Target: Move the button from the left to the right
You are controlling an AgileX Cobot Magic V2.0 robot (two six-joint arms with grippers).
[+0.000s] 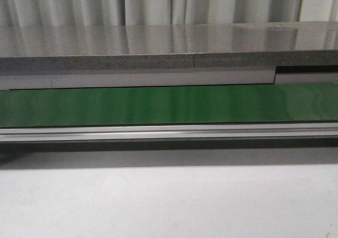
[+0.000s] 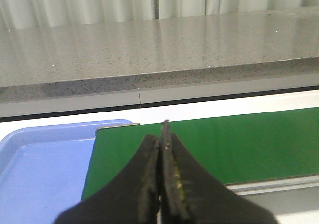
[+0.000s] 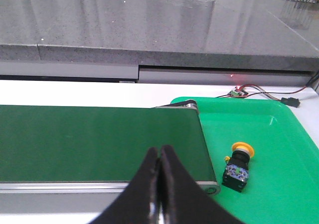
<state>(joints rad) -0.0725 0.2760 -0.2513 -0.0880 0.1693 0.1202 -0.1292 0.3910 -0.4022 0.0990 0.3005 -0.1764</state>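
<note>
The button, with a yellow-orange cap and a black body with a blue mark, lies on its side in the green tray just off the end of the green conveyor belt. My right gripper is shut and empty, over the belt's near edge, left of the button and apart from it. My left gripper is shut and empty, over the other end of the belt, beside an empty blue tray. Neither gripper nor the button shows in the front view.
The front view shows the belt with its metal rail, a grey stone counter behind and white table in front. Wires and a small circuit board lie behind the green tray.
</note>
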